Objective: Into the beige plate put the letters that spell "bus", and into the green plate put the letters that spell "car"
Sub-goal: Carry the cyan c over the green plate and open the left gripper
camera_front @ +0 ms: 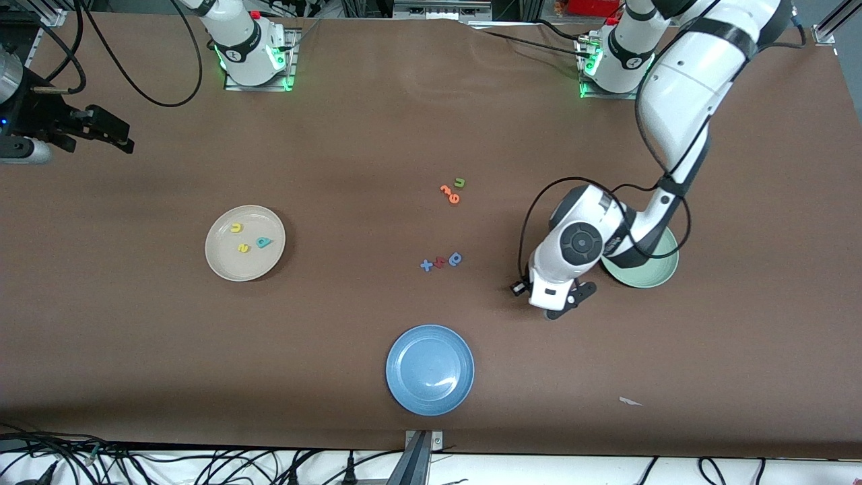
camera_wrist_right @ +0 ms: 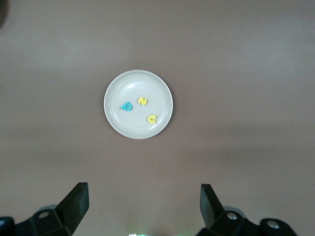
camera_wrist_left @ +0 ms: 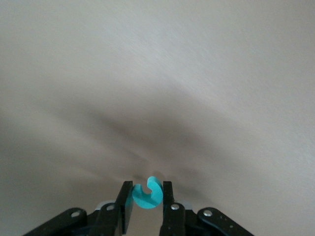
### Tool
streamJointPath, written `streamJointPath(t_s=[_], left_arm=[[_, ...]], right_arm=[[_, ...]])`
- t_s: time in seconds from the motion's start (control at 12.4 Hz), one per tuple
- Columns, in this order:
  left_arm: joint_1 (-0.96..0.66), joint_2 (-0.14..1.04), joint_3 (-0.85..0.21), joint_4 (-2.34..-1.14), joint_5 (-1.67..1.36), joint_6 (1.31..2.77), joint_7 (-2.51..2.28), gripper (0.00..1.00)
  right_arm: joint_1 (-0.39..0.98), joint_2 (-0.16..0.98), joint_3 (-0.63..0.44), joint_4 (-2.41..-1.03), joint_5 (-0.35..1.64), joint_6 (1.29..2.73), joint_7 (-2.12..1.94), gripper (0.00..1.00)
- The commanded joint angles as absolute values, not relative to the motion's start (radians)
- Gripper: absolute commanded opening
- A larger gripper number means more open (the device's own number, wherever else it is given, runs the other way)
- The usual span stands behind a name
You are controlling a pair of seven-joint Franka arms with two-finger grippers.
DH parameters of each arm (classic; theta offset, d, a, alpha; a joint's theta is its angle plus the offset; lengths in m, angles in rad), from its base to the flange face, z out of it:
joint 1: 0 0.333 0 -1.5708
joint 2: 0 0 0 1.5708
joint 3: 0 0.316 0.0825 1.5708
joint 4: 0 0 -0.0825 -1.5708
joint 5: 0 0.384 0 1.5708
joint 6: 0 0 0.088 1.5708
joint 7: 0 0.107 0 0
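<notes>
Left tool (camera_wrist_left: 147, 204) has the teal c (camera_wrist_left: 148, 192)
It's clenched on it beside the green plate (camera_front: 652, 273); right tool (camera_wrist_right: 142, 206) waits wide open above the beige plate (camera_wrist_right: 138, 104).

Both arms (camera_front: 680, 87) are glossy white with black joint bands, trailing black cables. Green lights glow at their bases (camera_front: 256, 60). Each black gripper (camera_wrist_right: 142, 206) shows silver screws.

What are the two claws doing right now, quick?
Left gripper: shut on the teal c, low over the table beside the green plate.
Right gripper: open, holding nothing, waiting above the beige plate.
</notes>
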State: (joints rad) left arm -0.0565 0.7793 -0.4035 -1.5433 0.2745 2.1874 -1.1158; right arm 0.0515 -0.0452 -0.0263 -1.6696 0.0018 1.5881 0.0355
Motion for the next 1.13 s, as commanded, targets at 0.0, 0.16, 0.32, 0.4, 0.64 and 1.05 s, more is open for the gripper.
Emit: streamJointPath(t_s=[0.0, 0.16, 0.32, 0.4, 0.64, 1.05], left_arm=[[0.003, 0.655, -0.411, -1.568, 0.229, 1.98, -0.954, 0.09], [0.073, 0.585, -0.41, -1.578, 0.172, 1.773, -0.756, 0.09], [0.136, 0.56, -0.408, -1.592, 0.175, 1.643, -0.607, 0.13], [0.173, 0.555, -0.408, -1.624, 0.182, 1.643, -0.571, 0.14], [0.254, 0.557, -0.408, -1.725, 0.189, 1.692, -0.459, 0.14], [0.311, 0.569, -0.408, -1.876, 0.212, 1.888, -0.456, 0.45]], right_arm=[[0.035, -0.046, -0.012, -1.675, -0.003, 1.687, 0.035, 1.0], [0.029, -0.029, -0.015, -1.674, -0.005, 1.718, 0.031, 1.0], [0.02, -0.02, -0.015, -1.674, -0.003, 1.709, 0.029, 1.0], [0.005, -0.015, -0.017, -1.671, 0.008, 1.701, 0.023, 1.0], [-0.002, -0.014, -0.043, -1.663, 0.103, 1.655, 0.029, 1.0], [-0.005, -0.003, -0.049, -1.654, 0.088, 1.66, 0.018, 1.0]])
